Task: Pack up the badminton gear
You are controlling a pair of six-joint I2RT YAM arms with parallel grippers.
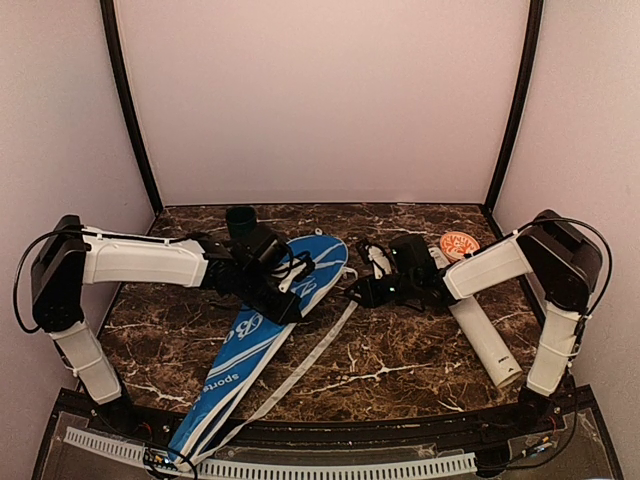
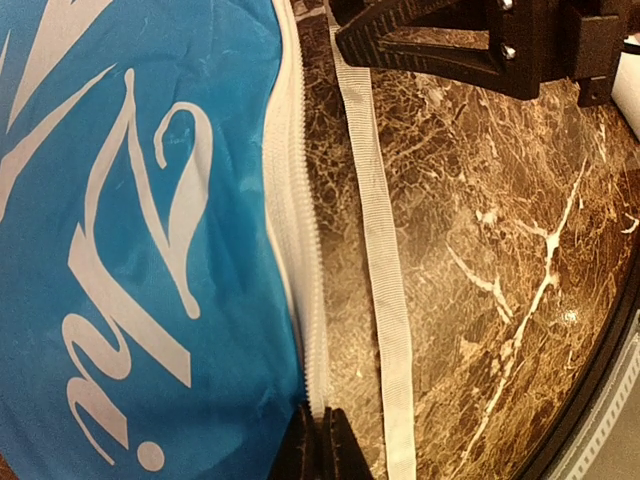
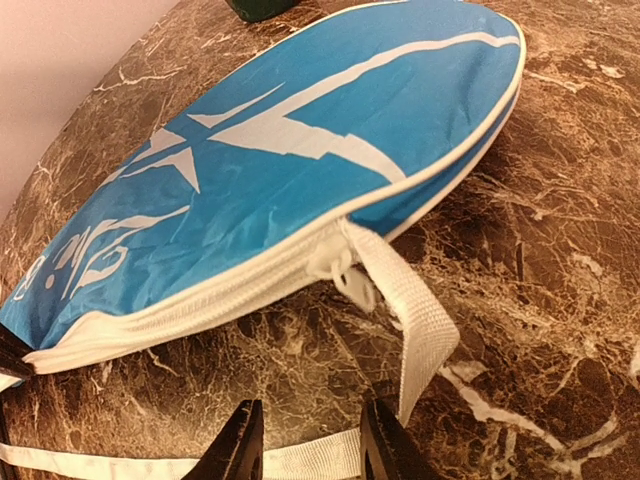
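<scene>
While the left gripper (image 2: 318, 447) pinches shut on the zip edge (image 2: 292, 240) of the blue fabric racket bag with white lettering (image 1: 250, 335), lying centre toward 7 o'clock, the right gripper (image 3: 312, 448) hovers half-open, empty, above the white webbing strap (image 3: 415, 310); closing could snag strap, not zip-pull.

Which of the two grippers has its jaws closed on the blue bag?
The left gripper: its jaws are pinched shut on the zipper edge of the blue bag. The right gripper has its jaws apart, over the white strap.
</scene>
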